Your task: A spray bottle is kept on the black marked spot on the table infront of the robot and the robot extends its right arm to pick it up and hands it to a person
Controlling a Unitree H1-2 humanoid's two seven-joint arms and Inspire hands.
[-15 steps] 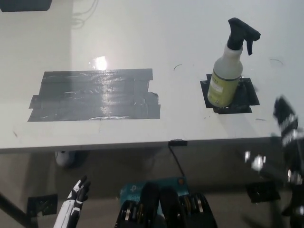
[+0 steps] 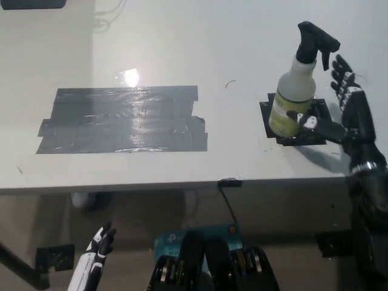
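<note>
Your spray bottle (image 2: 296,85) stands upright on the small black tape patch (image 2: 315,124) on the white table (image 2: 182,48). Your black right hand (image 2: 342,112) sits just beside it, fingers spread, grasping nothing. Your white left hand (image 2: 97,248) rests low below the table edge, fingers loose.

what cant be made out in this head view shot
- Spray bottle label: too small to read in the head view.
- Black marked spot: partly hidden by the bottle and the right hand.
- Contact between right hand and bottle: unclear at this angle.
- Left hand: low at picture left, arm cut off by the bottom edge.
- Dark object: cut by the top edge.
</note>
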